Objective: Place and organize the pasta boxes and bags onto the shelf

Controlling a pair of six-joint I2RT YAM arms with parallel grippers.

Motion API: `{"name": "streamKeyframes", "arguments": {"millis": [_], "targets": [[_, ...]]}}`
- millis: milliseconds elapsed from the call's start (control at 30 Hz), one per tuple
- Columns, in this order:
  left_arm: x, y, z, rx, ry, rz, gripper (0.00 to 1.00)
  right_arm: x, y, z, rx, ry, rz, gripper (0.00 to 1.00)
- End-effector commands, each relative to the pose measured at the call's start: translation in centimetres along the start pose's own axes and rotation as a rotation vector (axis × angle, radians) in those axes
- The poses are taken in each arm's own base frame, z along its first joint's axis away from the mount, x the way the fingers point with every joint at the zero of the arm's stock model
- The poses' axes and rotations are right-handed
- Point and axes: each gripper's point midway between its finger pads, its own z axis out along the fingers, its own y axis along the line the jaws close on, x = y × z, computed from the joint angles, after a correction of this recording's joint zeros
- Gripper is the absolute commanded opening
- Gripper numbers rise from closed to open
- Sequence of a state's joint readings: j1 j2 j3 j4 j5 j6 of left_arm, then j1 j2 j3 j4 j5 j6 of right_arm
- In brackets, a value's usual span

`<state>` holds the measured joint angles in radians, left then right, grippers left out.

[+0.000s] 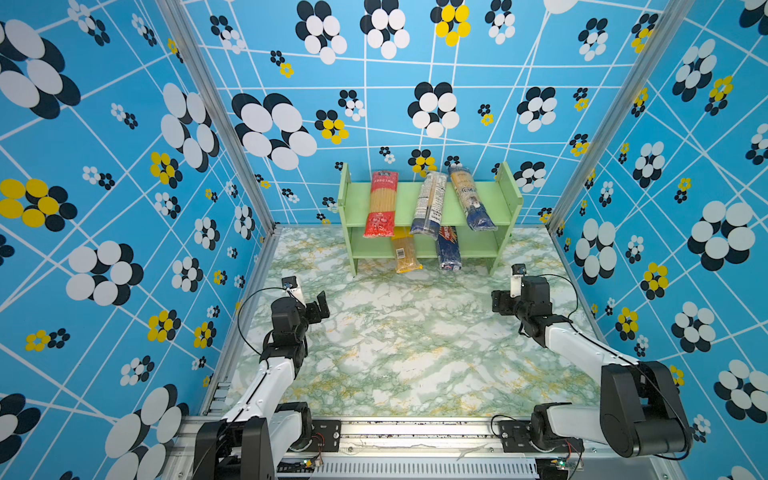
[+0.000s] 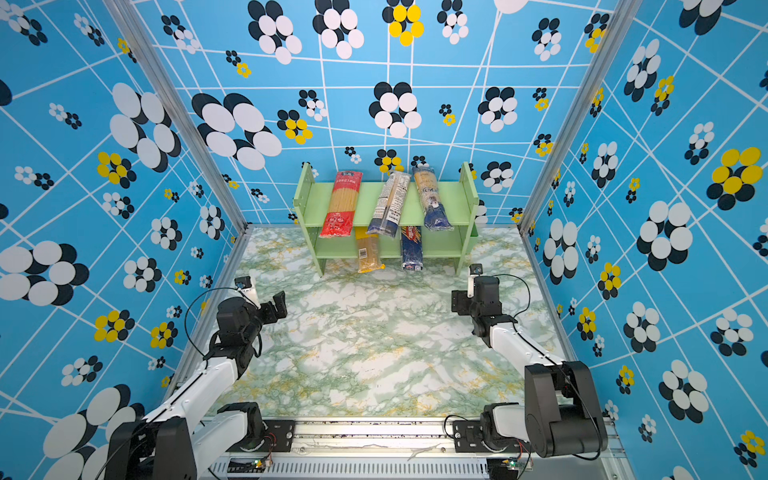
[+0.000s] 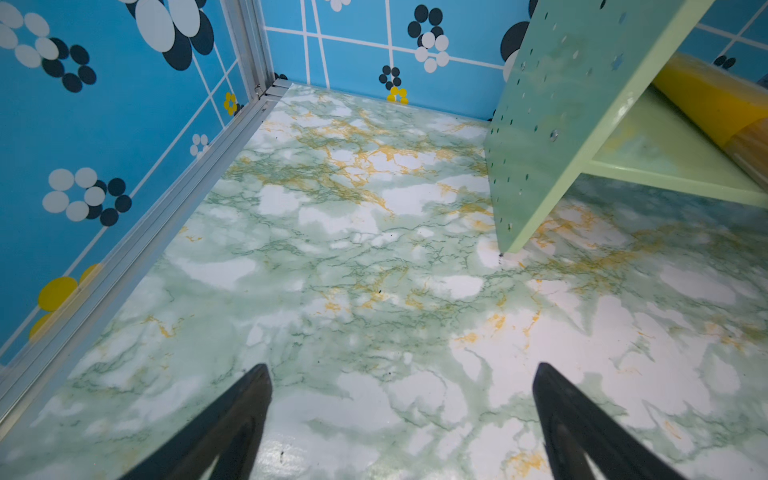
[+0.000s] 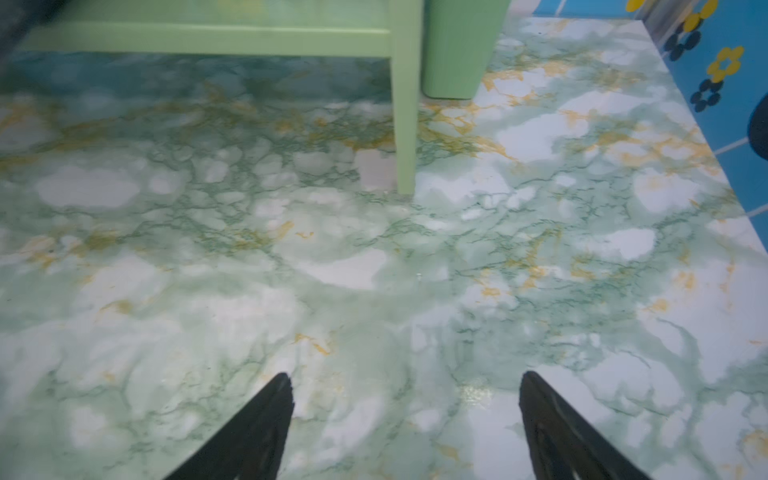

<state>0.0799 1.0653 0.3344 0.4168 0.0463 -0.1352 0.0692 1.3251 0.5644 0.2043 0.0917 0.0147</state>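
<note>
The pale-green shelf (image 1: pixel 505 203) (image 2: pixel 459 201) stands at the back of the table in both top views. On its upper tier lie a red-ended bag (image 1: pixel 380 203), a blue-and-white bag (image 1: pixel 430 205) and a blue-and-yellow bag (image 1: pixel 471 199), all hanging over the front edge. The lower tier holds a yellow barcoded bag (image 1: pixel 405 251) and a dark blue Barilla bag (image 1: pixel 449 249). My left gripper (image 1: pixel 321 303) (image 3: pixel 401 365) and right gripper (image 1: pixel 500 301) (image 4: pixel 406 374) hover open and empty over bare table, well in front of the shelf.
Flower-patterned blue walls with aluminium posts (image 1: pixel 232 137) enclose the marble table (image 1: pixel 415 340) on three sides. The left wrist view shows the shelf's side panel (image 3: pixel 561 104) and the yellow bag (image 3: pixel 715 95). The right wrist view shows a shelf leg (image 4: pixel 403 104).
</note>
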Motion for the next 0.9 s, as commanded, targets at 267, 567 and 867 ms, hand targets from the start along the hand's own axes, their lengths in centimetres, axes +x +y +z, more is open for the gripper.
{"name": "streamKeyframes", "arguments": {"millis": [267, 567, 867], "targets": [[-0.9, -0.8, 3.2, 0.112, -0.116, 0.025, 0.99, -2.6, -1.9, 2.6, 0.082, -0.212, 0.033, 0.87], [1.0, -1.4, 4.4, 0.141, -0.157, 0.063, 0.99, -1.4, -2.7, 2.0, 0.112, -0.332, 0.068, 0.88], [1.3, -2.5, 6.4, 0.097, -0.062, 0.13, 0.99, -1.2, -3.1, 2.3, 0.133, -0.301, 0.079, 0.92]]}}
